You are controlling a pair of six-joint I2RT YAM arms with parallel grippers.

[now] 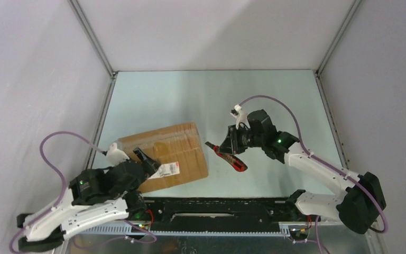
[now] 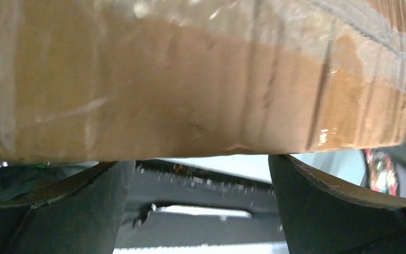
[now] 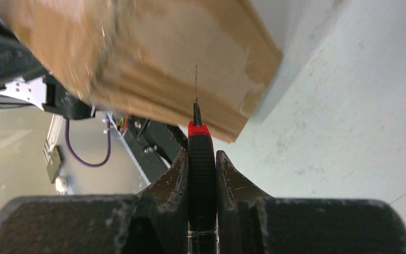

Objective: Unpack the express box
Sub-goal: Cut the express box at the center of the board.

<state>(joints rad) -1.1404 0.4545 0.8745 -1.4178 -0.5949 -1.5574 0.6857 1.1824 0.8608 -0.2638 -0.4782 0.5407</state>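
Note:
The express box point(image 1: 165, 153), brown cardboard with a white label on its near side, lies skewed on the table left of centre. My left gripper point(image 1: 147, 161) is at its near-left end, jaws wide open. In the left wrist view the taped box face point(image 2: 190, 90) fills the top, wider than the gap, and the two black fingers point(image 2: 301, 185) end just below it with nothing between them. My right gripper point(image 1: 229, 145) hovers right of the box, shut on a red-and-black utility knife point(image 1: 231, 159). In the right wrist view the knife point(image 3: 199, 130) points its thin blade at the box point(image 3: 153, 58).
A black rail point(image 1: 217, 207) runs along the table's near edge between the arm bases. Grey walls and metal posts point(image 1: 92, 37) enclose the pale table point(image 1: 201, 100). Purple cables point(image 1: 53, 159) loop off both arms.

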